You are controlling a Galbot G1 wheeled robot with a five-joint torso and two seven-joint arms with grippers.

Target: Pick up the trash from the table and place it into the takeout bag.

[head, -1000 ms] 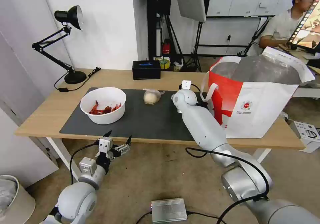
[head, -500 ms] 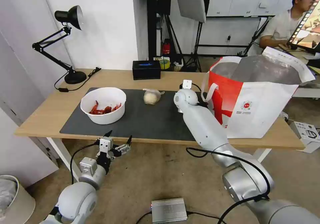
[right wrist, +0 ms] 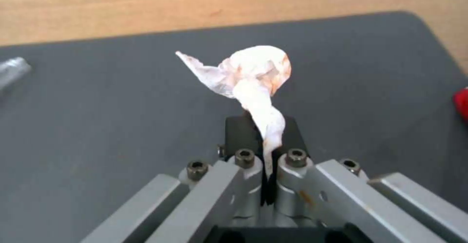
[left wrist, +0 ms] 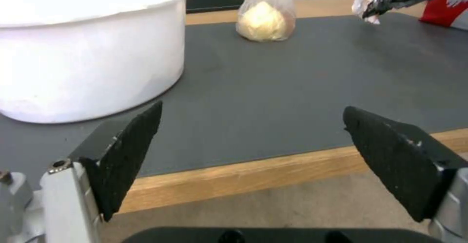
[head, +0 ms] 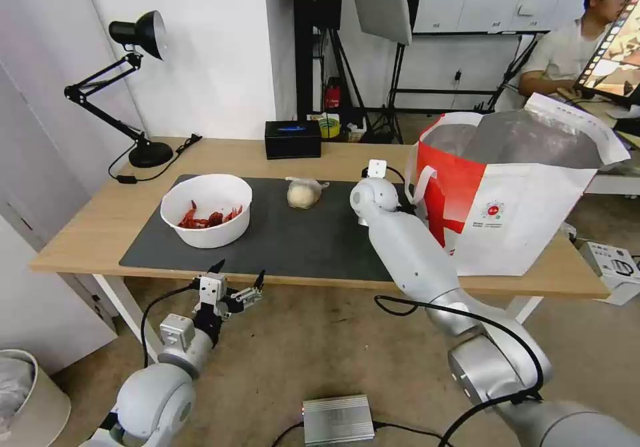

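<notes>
Right gripper (right wrist: 265,126) pinches a crumpled white tissue (right wrist: 253,78), jaws closed tight on its twisted tail; the wad, stained orange in spots, sticks out past the fingertips above the dark grey mat (right wrist: 97,118). From the left wrist camera the same gripper and tissue hang just over the mat's far side, close to the red edge of the takeout bag (left wrist: 451,11). In the head view the right arm (head: 413,254) reaches across the table (head: 87,227), its wrist right beside the takeout bag's white loop handle.

Takeout bag stands upright on the table's right end, mouth open, silver foil lining showing. White bowl (head: 207,210) with red crayfish shells sits on the mat's left part. Small knotted clear bag (head: 303,194) of white food lies near the mat's far edge, between bowl and right arm, apart from both.

Left gripper (head: 230,287) hovers just off the table's near edge, in front of the bowl, jaws spread wide, nothing between the black pads (left wrist: 131,151).

Black tissue box (head: 292,139) sits at the table's back edge; black desk lamp (head: 137,87) at the far left corner.
</notes>
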